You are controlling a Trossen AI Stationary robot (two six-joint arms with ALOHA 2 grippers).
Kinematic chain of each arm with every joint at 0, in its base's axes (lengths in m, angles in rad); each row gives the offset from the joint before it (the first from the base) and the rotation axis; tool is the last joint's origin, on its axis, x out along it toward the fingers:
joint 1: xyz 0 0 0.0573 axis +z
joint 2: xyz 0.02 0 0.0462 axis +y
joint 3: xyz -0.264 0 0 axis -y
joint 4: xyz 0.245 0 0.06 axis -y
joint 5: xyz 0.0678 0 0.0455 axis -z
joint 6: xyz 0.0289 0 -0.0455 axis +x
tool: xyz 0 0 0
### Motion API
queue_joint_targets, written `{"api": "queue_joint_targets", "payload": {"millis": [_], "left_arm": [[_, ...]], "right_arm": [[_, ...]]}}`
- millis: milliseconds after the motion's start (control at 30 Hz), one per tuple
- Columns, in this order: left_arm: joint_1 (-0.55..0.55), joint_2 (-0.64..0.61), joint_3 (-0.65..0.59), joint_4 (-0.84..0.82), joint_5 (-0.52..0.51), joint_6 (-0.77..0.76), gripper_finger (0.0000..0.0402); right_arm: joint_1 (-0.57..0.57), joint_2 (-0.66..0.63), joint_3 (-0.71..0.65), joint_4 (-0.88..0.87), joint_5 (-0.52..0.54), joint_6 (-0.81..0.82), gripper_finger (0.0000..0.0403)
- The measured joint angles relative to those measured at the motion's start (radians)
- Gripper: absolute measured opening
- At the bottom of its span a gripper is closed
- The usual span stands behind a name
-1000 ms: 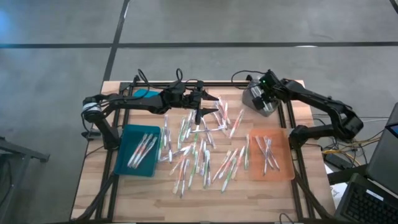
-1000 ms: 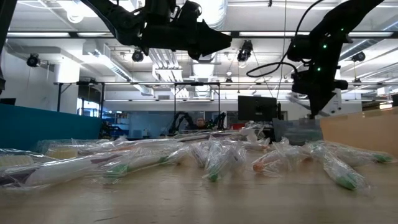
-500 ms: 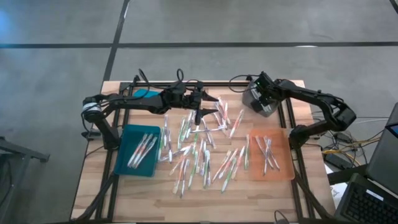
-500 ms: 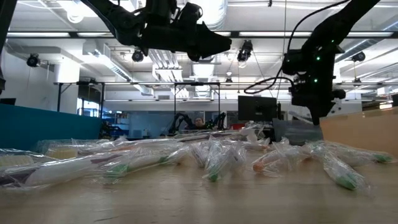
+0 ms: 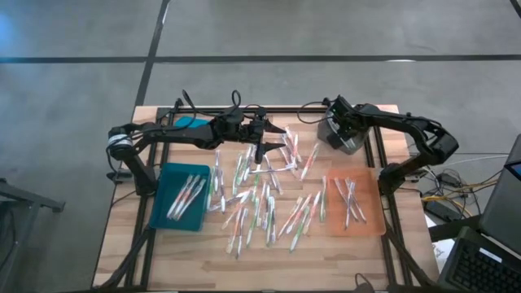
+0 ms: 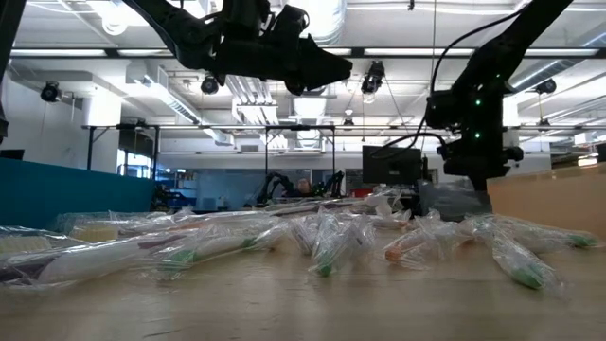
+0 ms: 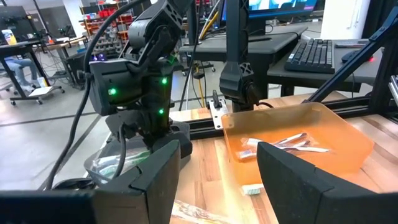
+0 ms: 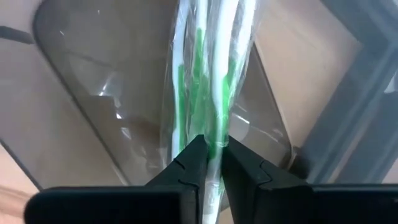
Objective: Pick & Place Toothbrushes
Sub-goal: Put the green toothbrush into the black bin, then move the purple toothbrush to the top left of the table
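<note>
Dozens of toothbrushes (image 5: 262,194) lay scattered on the wooden table (image 5: 203,256) between the teal tray (image 5: 181,196) and the orange tray (image 5: 352,203). Each was thin, pale, with green or pink parts, sealed in a clear wrapper. They were probably light and slippery, best pinched at the middle. The right gripper (image 8: 211,163) was clamped on one green toothbrush (image 8: 211,93) over a clear bin (image 5: 340,135) beyond the orange tray. The left gripper (image 7: 217,163) hung apart above the pile.

Left end effector (image 5: 275,140) agape; right end effector (image 5: 343,120) clamped.
</note>
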Motion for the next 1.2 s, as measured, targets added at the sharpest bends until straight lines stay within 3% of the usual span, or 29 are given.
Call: {"api": "queue_joint_targets", "payload": {"millis": [433, 667, 900, 1200], "left_arm": [[0.0, 0.0, 0.0, 0.0, -0.001, 0.0, 0.0218], [0.0, 0.0, 0.0, 0.0, -0.001, 0.0, 0.0218], [0.0, 0.0, 0.0, 0.0, -0.001, 0.0, 0.0218], [0.0, 0.0, 0.0, 0.0, -0.001, 0.0, 0.0218]], "right_arm": [[0.0, -0.118, 0.0, -0.001, -0.001, -0.007, 0.0153], [0.0, -0.22, 0.0, 0.0, -0.017, 0.004, 0.0191], [0.003, -0.311, 0.0, 0.02, -0.116, 0.033, 0.0199], [0.037, -0.418, 0.0, 0.095, -0.187, 0.053, 0.0166]]}}
